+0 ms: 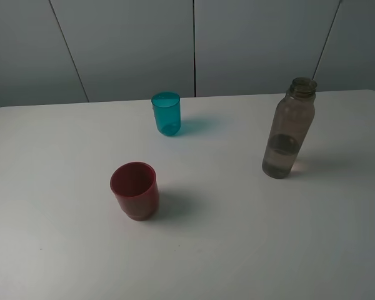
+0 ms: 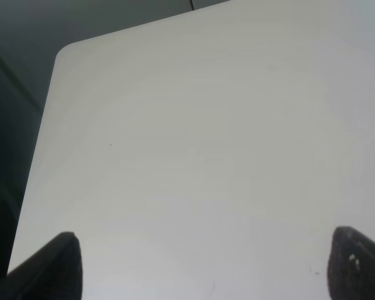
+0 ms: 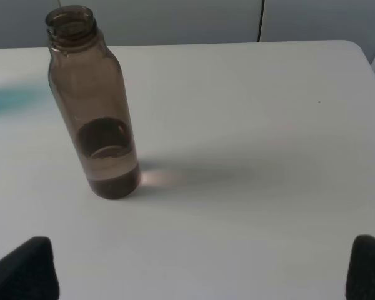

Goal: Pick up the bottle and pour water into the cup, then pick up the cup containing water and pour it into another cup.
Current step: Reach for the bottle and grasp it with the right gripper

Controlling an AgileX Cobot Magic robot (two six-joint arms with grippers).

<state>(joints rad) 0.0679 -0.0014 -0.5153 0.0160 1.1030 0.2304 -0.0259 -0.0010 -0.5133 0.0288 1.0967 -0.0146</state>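
The smoky grey-brown bottle [image 1: 289, 128] stands upright and capless on the right of the white table [image 1: 237, 237], with some water in its lower part. The right wrist view shows the bottle [image 3: 97, 106] ahead of my right gripper [image 3: 203, 265], whose fingertips [image 3: 28, 269] stand wide apart with nothing between them. The teal cup [image 1: 166, 113] stands upright near the table's far edge. Nearer, left of centre, the red cup [image 1: 135, 190] stands upright. My left gripper [image 2: 206, 262] is open over bare table, holding nothing. Neither gripper shows in the exterior view.
Grey wall panels [image 1: 194, 44] rise behind the table's far edge. In the left wrist view a rounded table corner [image 2: 65, 53] borders dark space beside it. A rounded table corner [image 3: 356, 50] also shows in the right wrist view.
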